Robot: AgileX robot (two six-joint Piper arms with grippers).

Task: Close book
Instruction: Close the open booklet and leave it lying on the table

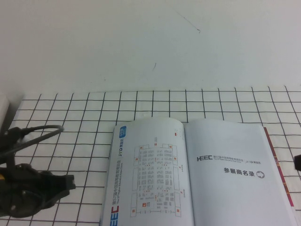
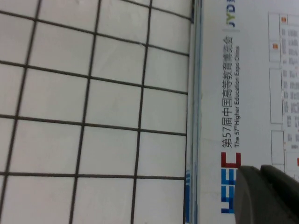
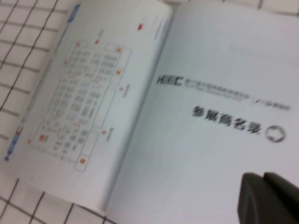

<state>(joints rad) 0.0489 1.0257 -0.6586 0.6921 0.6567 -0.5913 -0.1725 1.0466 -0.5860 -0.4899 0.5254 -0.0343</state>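
The book (image 1: pixel 193 172) lies open on the gridded worktop (image 1: pixel 70 113). Only the high view places the left gripper (image 1: pixel 69 182) beside the left page and the right gripper (image 1: pixel 297 163) at the book's right edge. The wrist views show the print close up. I cannot tell how wide either gripper is.

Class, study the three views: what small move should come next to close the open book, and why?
Probably ease the left tool, low beside the white paperback book on the black-gridded white table, toward the outer edge of the left page: the book lies flat open and that tool is apart from it. The right tool sits just off the book's right edge.
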